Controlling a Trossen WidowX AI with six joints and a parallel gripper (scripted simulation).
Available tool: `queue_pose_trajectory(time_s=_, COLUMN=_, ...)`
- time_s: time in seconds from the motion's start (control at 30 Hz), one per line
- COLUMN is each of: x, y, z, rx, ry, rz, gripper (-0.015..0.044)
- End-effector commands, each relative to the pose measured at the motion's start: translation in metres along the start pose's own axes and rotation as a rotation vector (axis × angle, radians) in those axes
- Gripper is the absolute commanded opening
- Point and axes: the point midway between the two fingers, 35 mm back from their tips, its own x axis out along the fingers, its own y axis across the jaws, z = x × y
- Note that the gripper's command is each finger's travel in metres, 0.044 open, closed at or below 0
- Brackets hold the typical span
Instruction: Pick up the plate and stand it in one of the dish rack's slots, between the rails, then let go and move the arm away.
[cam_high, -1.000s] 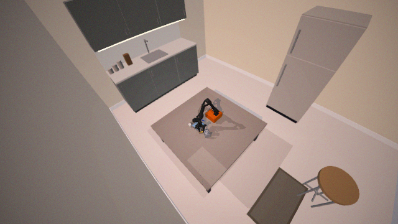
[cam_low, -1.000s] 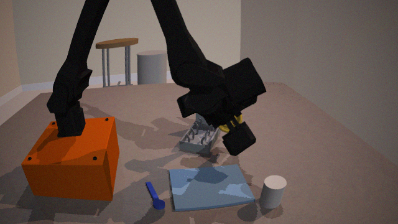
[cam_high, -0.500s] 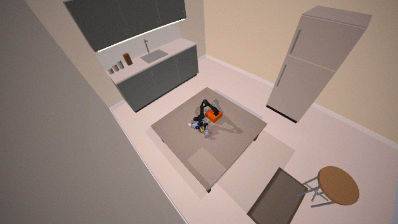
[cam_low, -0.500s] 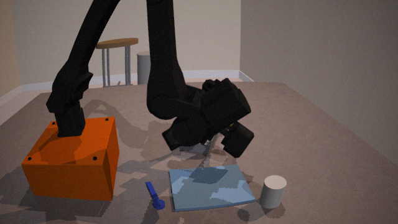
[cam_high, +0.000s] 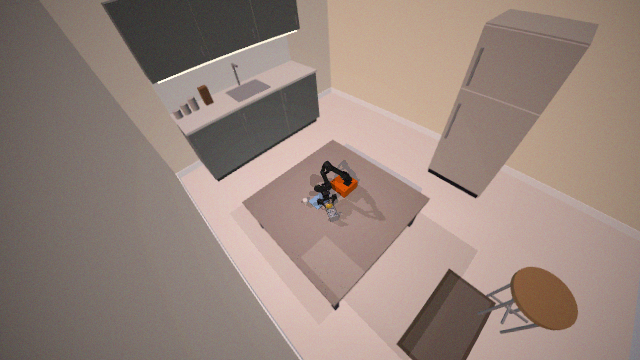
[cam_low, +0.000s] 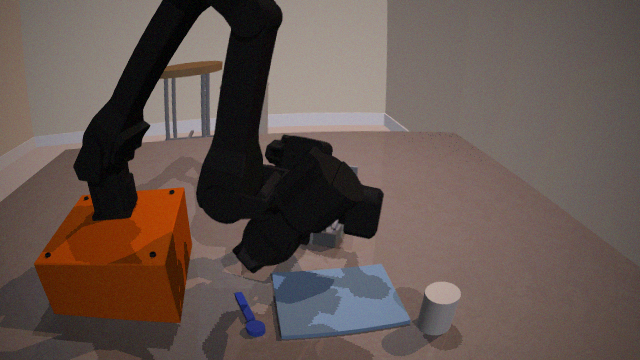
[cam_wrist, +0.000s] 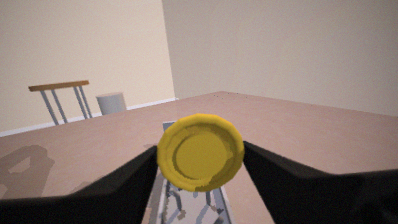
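The yellow plate (cam_high: 329, 205) (cam_wrist: 201, 152) is held by its left and right edges between the fingers of my gripper (cam_wrist: 200, 148), which is shut on it. In the wrist view its round face is turned to the camera and it looks roughly upright. The grey dish rack (cam_high: 332, 215) (cam_low: 327, 238) (cam_wrist: 194, 215) lies below and beyond the plate, with some of its rails showing under the plate's lower edge. The plate hides part of the rack. I cannot tell whether they touch. In the exterior view the arm hides the plate, the fingertips and most of the rack.
An orange box (cam_high: 344, 186) (cam_low: 120, 280) stands under the arm as its base. A light-blue board (cam_low: 345, 305) lies on the near side of the rack, with a blue spoon-like thing (cam_low: 255, 328) on one side and a white cylinder (cam_low: 439, 310) on the other.
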Motion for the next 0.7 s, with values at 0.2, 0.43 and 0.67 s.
queue_pose_trajectory(time_s=0.2, x=-0.005, y=0.011, z=0.002, rx=-0.067, ry=-0.039, rz=0.024, gripper=0.0000)
queue_pose_trajectory(time_s=0.43, x=-0.003, y=0.010, z=-0.003, rx=-0.067, ry=-0.038, rz=0.023, gripper=0.0000)
queue_pose_trajectory(time_s=0.67, x=0.002, y=0.009, z=-0.015, rx=-0.064, ry=-0.034, rz=0.021, gripper=0.0000)
